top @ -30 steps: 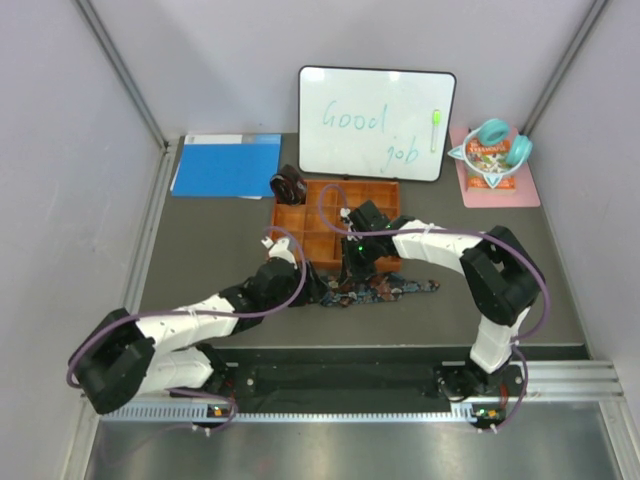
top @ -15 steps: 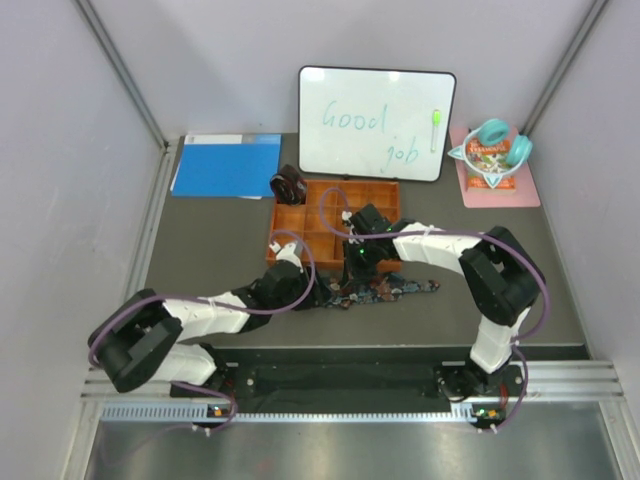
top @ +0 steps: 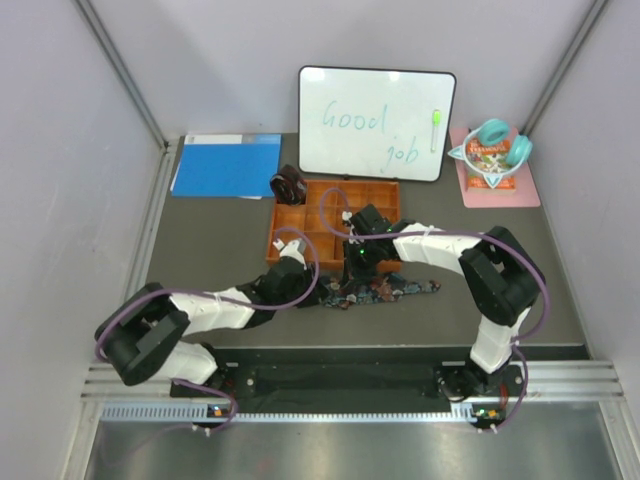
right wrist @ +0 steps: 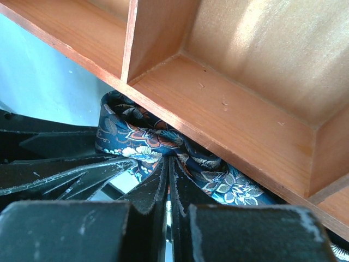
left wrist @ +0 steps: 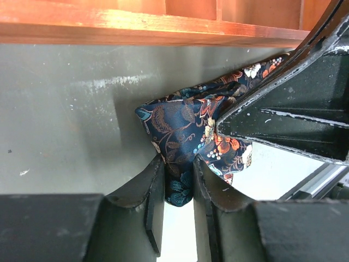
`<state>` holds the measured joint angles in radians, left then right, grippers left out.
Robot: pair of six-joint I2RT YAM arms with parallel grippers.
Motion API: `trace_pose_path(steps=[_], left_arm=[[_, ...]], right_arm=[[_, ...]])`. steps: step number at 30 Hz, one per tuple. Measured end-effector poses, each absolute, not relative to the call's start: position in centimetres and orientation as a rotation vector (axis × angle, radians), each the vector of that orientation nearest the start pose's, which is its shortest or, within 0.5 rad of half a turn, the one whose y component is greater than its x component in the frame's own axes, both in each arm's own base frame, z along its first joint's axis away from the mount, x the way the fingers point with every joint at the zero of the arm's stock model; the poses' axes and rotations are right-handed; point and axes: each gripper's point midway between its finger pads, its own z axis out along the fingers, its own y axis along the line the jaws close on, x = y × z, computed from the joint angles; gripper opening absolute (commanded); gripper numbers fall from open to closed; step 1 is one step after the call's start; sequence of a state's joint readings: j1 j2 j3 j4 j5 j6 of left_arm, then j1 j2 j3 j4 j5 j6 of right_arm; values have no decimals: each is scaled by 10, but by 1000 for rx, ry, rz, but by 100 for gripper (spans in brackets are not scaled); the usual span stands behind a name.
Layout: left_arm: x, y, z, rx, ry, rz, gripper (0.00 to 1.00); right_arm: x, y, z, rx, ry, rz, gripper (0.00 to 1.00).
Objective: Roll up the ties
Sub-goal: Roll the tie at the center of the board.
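Landmark = orange tray (top: 377, 194), a compartment box mid-table.

Floral tie (top: 392, 288): dark navy w/ small multicolour flowers. It lies as a crumpled strip on the grey table (top: 210, 235), just at the tray's near edge, running from near the middle of the tray's near edge out past its near-right corner. Not in any compartment.

Brown tie (top: 289, 184): dark coil, standing at the tray's far-left corner, inside the tray. Whether it touches the wall, can't tell.

L gripper (top: 316, 290): sits near the middle of the tray's near edge, low on the table. In the L wrist view the fingers (left wrist: 155, 188) are narrow, w/ a folded end of the floral tie (left wrist: 182, 128) pinched btwn them, fabric touching both inner faces. The tray's near wall (left wrist: 136, 27) runs across just beyond the tie.

R gripper (top: 356, 268): over the tray's near edge, about mid-length, pointing down. In the R wrist view the fingers (right wrist: 155, 183) are pressed together, no gap seen, w/ floral tie (right wrist: 133, 143) fabric caught at the tips and bunched to either side, right up against the tray's outer wall (right wrist: 229, 103).

Both grippers hold the same tie, close together.

Writing: whiteboard (top: 375, 122) propped behind the tray's far side reads "Good job" in light teal handwriting; green marker (top: 436, 128) clipped at its right side.

Other: blue folder (top: 227, 165) far-left of tray. Pink mat (top: 528, 188) far-right of tray, w/ teal headphones (top: 492, 132) on a printed packet (top: 488, 157); packet text too small to read.
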<state>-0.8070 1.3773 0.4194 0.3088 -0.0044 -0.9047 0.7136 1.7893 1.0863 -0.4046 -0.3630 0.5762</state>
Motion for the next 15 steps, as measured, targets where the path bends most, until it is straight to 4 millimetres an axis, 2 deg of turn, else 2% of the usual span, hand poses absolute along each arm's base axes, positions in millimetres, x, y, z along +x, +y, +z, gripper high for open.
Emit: trace_pose_path(steps=[5,10,15], left_arm=[[216,-266,41,-98,2420,-815,21],[219,-250,52,-77,2465,-658,20],[213,-223,59,-78,2501,-500,20]], right_arm=[[228,310,39,-321,2854,846,0],[225,319,42,-328,2842,890,0],[203,344,45,-396,2842,917,0]])
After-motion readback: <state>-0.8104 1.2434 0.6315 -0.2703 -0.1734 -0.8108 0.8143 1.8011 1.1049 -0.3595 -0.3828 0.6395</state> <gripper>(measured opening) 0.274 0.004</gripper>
